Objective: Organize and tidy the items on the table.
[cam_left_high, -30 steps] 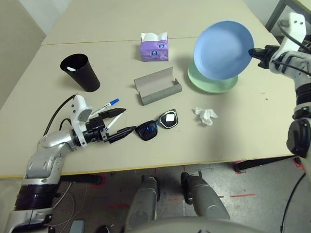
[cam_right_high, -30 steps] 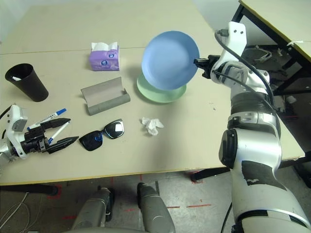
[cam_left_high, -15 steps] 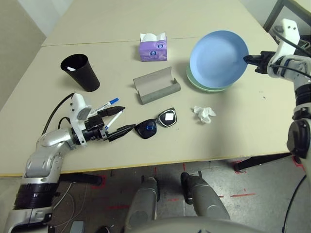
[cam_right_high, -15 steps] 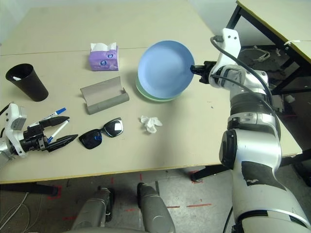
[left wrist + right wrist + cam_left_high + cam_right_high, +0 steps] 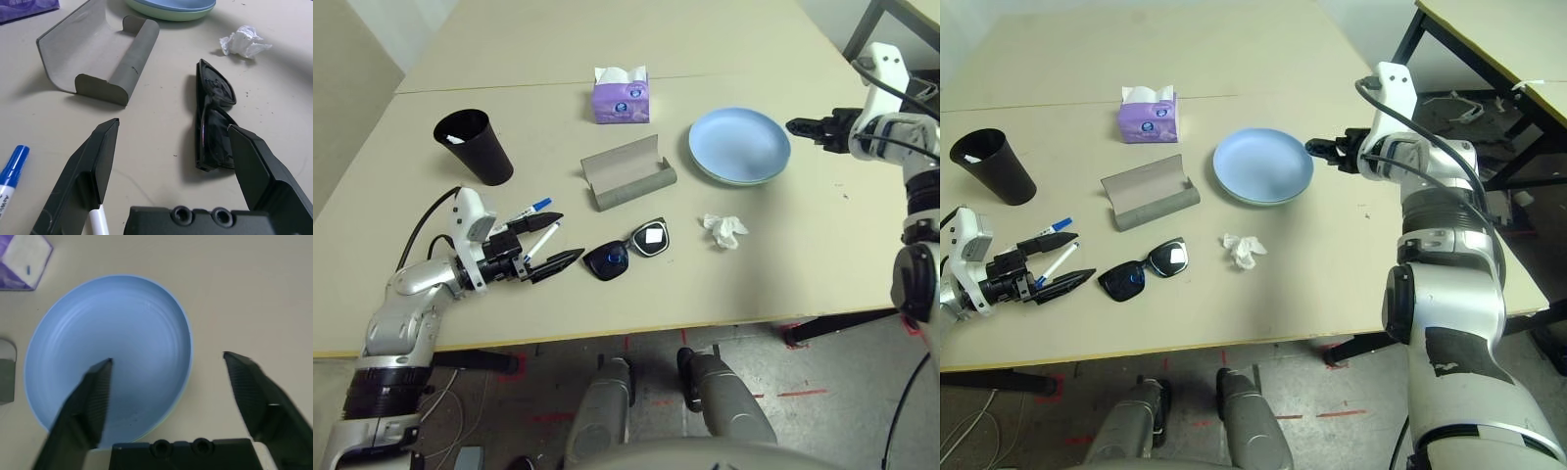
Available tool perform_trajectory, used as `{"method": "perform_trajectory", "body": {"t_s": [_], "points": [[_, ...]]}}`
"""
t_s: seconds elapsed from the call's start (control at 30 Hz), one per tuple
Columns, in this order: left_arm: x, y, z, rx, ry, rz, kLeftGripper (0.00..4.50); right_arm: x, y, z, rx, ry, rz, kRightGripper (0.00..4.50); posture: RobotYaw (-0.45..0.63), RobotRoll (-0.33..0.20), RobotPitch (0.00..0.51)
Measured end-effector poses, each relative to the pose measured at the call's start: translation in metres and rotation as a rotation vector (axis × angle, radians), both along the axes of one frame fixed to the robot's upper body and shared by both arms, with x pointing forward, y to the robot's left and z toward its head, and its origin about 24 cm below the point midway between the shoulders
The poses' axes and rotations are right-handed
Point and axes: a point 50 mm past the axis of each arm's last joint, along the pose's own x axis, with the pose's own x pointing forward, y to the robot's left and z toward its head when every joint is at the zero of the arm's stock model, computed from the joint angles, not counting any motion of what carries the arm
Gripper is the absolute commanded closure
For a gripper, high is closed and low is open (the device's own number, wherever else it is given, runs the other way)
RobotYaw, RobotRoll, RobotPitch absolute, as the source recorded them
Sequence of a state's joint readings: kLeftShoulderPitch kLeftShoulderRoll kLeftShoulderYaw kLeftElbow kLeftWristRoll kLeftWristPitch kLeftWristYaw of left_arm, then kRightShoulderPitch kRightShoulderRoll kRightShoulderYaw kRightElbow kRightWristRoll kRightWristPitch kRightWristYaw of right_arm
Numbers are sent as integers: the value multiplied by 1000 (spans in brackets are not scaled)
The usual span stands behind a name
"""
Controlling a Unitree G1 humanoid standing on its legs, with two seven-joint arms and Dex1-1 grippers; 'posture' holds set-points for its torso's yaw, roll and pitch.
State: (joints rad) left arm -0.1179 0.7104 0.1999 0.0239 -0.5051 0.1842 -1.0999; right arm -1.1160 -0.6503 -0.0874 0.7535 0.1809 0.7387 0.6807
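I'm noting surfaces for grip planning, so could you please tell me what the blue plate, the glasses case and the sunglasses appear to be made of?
Blue plate: likely matte plastic; faint concentric rings, soft sheen.
Glasses case: grey, matte, felt-like or fabric-covered; no glare.
Sunglasses: apparently glossy black plastic frame; lenses reflect light.

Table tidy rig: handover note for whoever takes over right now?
Right claw: open, at the rim of the blue plate, which lies stacked on the green plate.
Left claw: open, low over the table, sunglasses just ahead of it, two markers beside it.
Done: plates stacked.
Left: sunglasses, the open grey case, markers, crumpled tissue, black cup.
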Motion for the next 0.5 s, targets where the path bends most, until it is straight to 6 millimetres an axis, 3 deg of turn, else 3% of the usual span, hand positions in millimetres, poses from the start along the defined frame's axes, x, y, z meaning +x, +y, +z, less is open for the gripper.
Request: {"method": "perform_trajectory", "body": {"t_s": [0.13,0.3,0.5], "points": [[3,1,3,-4,-12,4,0,-29,-6,3,-112,-73,202,27,-113,0,207],[1,2,5,-26,-7,-6,0,-93,-20,-49,-132,58,449,27,-123,0,211],[-8,-10,4,-18,20,-153,0,-126,-28,-76,-24,-29,490,27,-115,0,209]]}}
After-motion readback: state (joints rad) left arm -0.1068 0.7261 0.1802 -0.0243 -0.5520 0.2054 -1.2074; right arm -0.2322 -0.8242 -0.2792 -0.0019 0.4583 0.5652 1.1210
